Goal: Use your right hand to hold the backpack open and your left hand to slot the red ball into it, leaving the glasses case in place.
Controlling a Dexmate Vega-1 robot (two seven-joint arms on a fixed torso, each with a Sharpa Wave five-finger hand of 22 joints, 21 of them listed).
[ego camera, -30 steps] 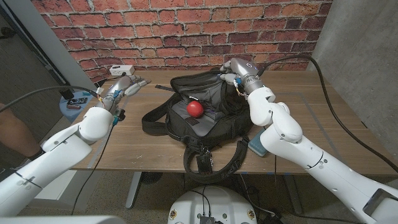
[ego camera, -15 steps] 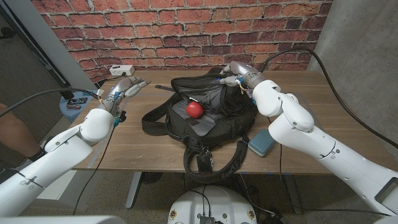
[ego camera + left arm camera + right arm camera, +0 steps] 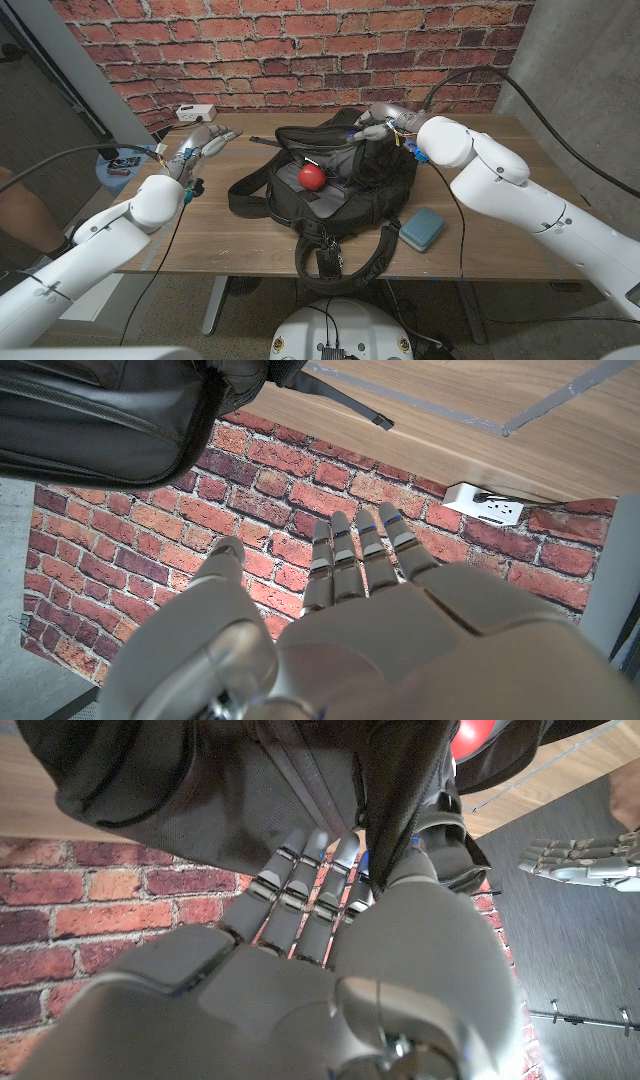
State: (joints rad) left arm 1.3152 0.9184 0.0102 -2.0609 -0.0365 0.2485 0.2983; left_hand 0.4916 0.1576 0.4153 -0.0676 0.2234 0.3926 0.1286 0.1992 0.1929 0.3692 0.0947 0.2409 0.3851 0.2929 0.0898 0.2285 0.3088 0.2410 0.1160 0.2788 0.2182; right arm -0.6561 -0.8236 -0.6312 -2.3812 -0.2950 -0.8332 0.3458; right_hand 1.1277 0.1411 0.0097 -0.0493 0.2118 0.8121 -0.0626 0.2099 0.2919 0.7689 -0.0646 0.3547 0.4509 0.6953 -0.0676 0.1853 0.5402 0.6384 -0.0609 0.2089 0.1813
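A: What is seen nearest the front edge of the table [image 3: 250, 250]?

B: The backpack's loose straps are draped over that edge, and a teal glasses case [image 3: 421, 227] is laid flat just to the right of the bag, apart from both hands.

A: And the backpack [image 3: 330, 190] itself?

B: It is spread on its back at the middle of the table, its mouth opened upward. The red ball [image 3: 313, 176] is seen resting in that opening, on the dark lining.

A: Where is the ball placed relative to the hands?

B: It is set between them, nearer the right hand [image 3: 375, 122], which is reached in from the far right. In the right wrist view a fold of the bag's upper rim is pinched between the thumb and the fingers [image 3: 300, 895], so the flap is gripped and lifted; the ball [image 3: 480, 738] is glimpsed just past it.

A: And the left hand [image 3: 200, 139]?

B: It is held well off to the left of the backpack, nothing in it, fingers [image 3: 360, 555] stretched straight and slightly apart.

A: Farther back?

B: A white power strip [image 3: 196, 113] is laid by the brick wall [image 3: 300, 50].
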